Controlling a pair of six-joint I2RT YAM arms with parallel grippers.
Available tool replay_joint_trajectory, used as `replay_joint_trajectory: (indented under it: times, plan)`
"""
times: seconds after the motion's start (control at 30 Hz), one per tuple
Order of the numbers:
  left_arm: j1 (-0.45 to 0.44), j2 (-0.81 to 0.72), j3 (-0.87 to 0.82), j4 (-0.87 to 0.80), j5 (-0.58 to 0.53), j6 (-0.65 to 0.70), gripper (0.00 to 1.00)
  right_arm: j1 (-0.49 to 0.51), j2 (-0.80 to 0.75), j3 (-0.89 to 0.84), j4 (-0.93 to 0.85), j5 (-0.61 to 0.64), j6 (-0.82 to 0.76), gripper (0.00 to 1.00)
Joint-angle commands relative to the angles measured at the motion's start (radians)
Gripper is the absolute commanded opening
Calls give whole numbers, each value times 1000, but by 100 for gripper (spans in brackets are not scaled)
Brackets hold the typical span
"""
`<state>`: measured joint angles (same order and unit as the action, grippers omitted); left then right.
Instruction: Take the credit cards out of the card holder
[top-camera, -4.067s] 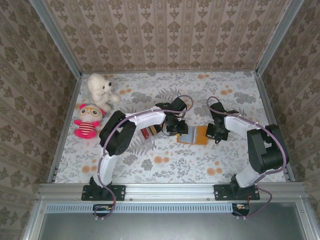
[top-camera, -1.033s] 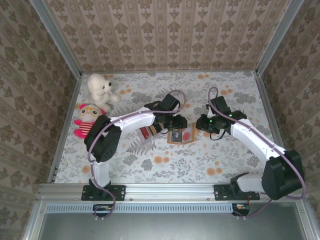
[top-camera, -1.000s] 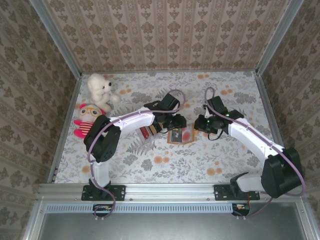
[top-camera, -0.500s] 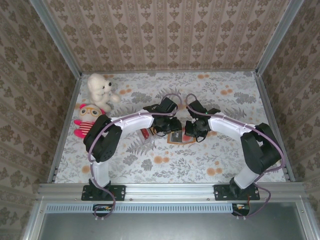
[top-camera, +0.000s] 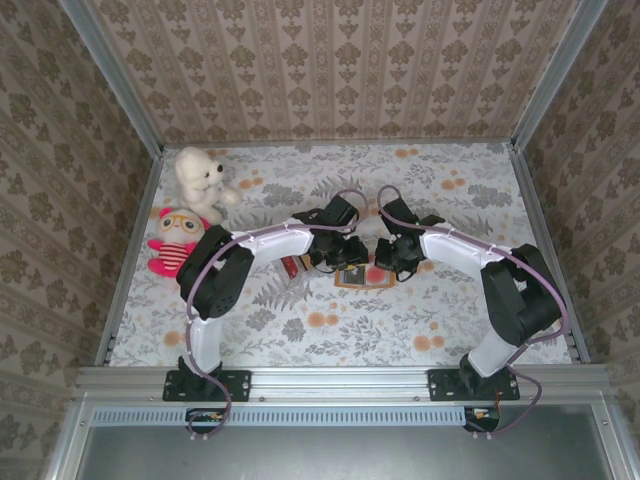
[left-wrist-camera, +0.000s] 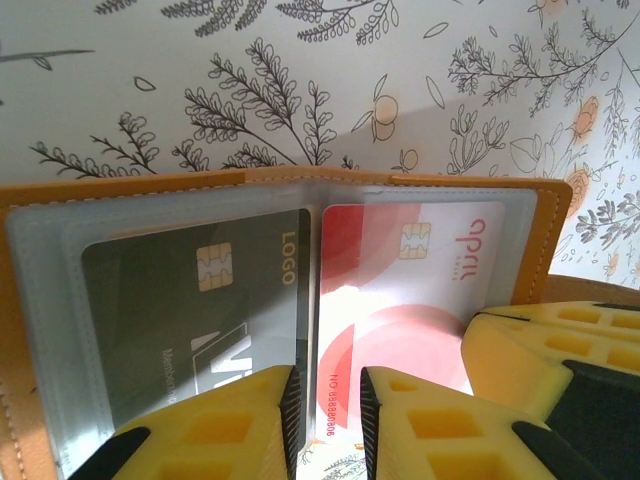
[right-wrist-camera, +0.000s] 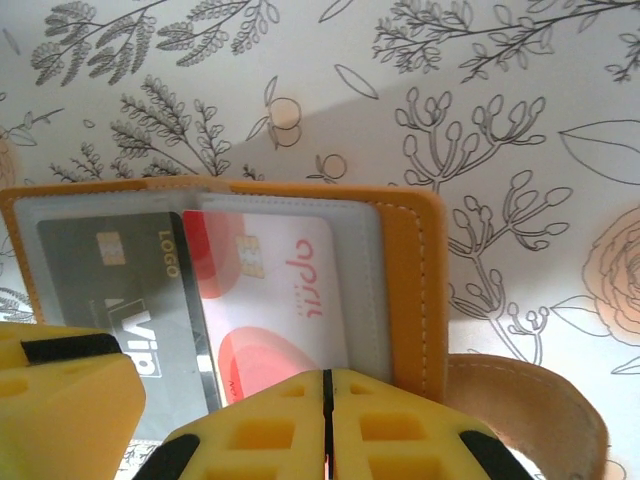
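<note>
The card holder (top-camera: 362, 277) lies open on the flowered table, orange rim (left-wrist-camera: 300, 178) round clear pockets. One pocket holds a dark credit card (left-wrist-camera: 190, 300), the other a red-and-white one (left-wrist-camera: 410, 290). My left gripper (left-wrist-camera: 328, 420) sits at the holder's far edge, its jaws a narrow gap apart over the seam between the two cards. My right gripper (right-wrist-camera: 327, 420) is shut, its tips down on the red-and-white card (right-wrist-camera: 280, 300) at the holder's edge (right-wrist-camera: 405, 290); whether it pinches the card I cannot tell. Both grippers (top-camera: 345, 258) (top-camera: 395, 262) meet over the holder.
Loose red and dark cards (top-camera: 293, 266) lie left of the holder under the left arm. A white bear (top-camera: 200, 175) and a pink striped doll (top-camera: 175, 240) sit far left. The holder's tan strap (right-wrist-camera: 530, 400) trails to its right. Patterned walls close in the table.
The right gripper has swung left onto the holder, still shut. The left jaws have narrowed. The holder has stayed put over the last second.
</note>
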<state>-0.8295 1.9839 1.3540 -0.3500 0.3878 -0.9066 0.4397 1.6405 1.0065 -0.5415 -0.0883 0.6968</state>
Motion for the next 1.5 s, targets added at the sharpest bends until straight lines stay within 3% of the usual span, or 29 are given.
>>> replay_joint_trajectory:
  times: [0.0,0.27,0.93,1.27,1.47]
  plan:
    - [-1,20,31,-4,30,0,25,-12,4,-18,-1,24,18,9]
    - [-3,58,46,43,111,-8,26,-34,10,-46,43,10,23,10]
    - [-2,128,85,-42,87,12,28,-90,58,-109,120,-99,32,11]
    - [0,128,67,70,176,22,24,-94,75,-115,131,-128,30,10]
    - [7,117,58,67,167,40,19,-98,78,-115,130,-128,29,10]
